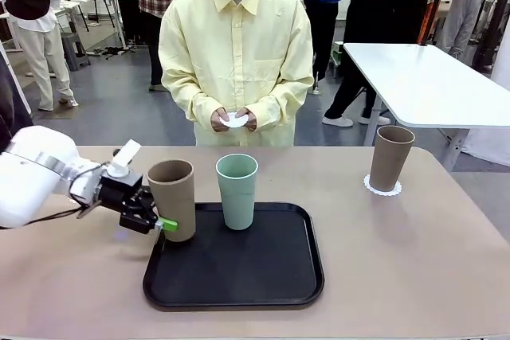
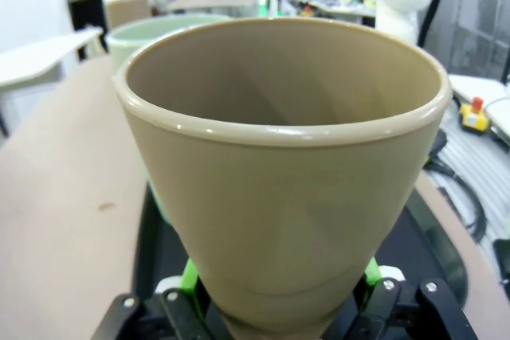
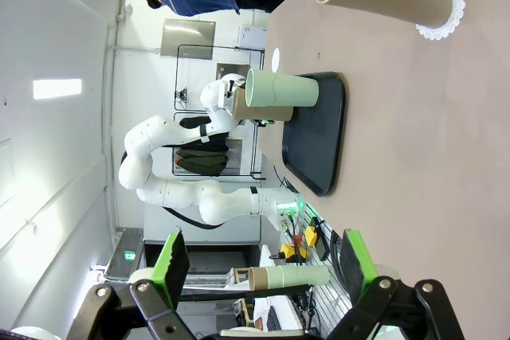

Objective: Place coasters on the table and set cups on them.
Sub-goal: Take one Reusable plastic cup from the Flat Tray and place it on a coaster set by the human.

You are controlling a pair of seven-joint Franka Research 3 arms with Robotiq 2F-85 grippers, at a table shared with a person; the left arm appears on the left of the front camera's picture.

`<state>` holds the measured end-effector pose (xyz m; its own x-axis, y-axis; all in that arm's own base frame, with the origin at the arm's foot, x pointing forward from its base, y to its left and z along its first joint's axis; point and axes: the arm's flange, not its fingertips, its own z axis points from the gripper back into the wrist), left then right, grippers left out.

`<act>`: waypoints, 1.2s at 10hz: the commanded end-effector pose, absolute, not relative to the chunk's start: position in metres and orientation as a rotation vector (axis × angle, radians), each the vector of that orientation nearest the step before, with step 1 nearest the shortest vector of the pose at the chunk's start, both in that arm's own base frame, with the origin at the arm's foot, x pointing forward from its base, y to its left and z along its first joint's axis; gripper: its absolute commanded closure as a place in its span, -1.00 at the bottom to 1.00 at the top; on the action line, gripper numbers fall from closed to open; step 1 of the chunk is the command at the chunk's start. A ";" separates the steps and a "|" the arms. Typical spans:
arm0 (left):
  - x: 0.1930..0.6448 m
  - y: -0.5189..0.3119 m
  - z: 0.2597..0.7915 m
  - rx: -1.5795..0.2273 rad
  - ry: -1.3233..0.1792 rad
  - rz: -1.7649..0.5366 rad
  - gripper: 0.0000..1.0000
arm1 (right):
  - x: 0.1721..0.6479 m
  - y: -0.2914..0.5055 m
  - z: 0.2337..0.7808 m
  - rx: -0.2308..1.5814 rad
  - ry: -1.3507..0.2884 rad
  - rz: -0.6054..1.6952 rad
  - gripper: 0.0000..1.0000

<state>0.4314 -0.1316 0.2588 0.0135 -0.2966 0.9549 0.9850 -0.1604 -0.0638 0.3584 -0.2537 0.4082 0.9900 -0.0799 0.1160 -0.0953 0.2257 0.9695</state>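
Our left fingers [image 1: 166, 224] are pinching the taupe cup [image 1: 173, 199] low on its wall, at the left edge of the black tray [image 1: 239, 276]. The left wrist view shows a green pad on either side of the cup's base. We cannot tell whether the base has left the tray floor. The mint cup [image 1: 237, 190] stands upright just beside it, nearer the tray's far edge. A second taupe cup [image 1: 390, 157] already sits on a coaster [image 1: 382, 189] toward the far right corner of the bench [image 1: 414, 260]. The person's hands [image 1: 233, 119] at the far edge hold what looks like another white coaster [image 1: 237, 120]. Our right fingers [image 3: 171, 264] are spread with nothing between them, well apart from the tray.

We judge the step in hand to be carrying this cup off the tray. The grip is low and the cup is tall, so we should lift straight up until the base clears the tray's rim. The cup needs to stay upright and swing away from the mint cup. We see a free coaster at the left end of the bench, so we should set the cup down centred on it.
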 end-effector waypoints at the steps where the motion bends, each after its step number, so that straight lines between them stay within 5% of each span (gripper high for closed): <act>1: 0.414 -0.106 0.324 -1.055 -0.798 -1.375 0.55 | 0.358 -0.254 0.408 1.342 -0.146 0.013 -1.00; 4: 0.405 -0.077 0.391 -0.971 -0.811 -1.323 0.55 | 0.358 -0.254 0.408 1.342 -0.146 0.013 -1.00; 7: 0.394 -0.070 0.407 -0.962 -0.935 -1.315 0.55 | 0.358 -0.254 0.408 1.342 -0.146 0.013 -1.00; 10: 0.408 -0.069 0.409 -0.956 -0.850 -1.319 0.55 | 0.358 -0.254 0.408 1.342 -0.146 0.013 -1.00; 11: 0.405 -0.068 0.410 -0.955 -0.862 -1.318 -0.64 | 0.358 -0.254 0.408 1.342 -0.146 0.013 -1.00; 12: 0.425 -0.040 0.397 -0.921 -0.901 -1.307 -0.64 | 0.358 -0.254 0.408 1.342 -0.146 0.013 -1.00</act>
<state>0.4096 -0.0603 0.4044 0.0807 -0.3819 0.9207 0.9967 0.0251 -0.0769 0.3583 -0.2538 0.4081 0.9900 -0.0803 0.1158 -0.0951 0.2256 0.9696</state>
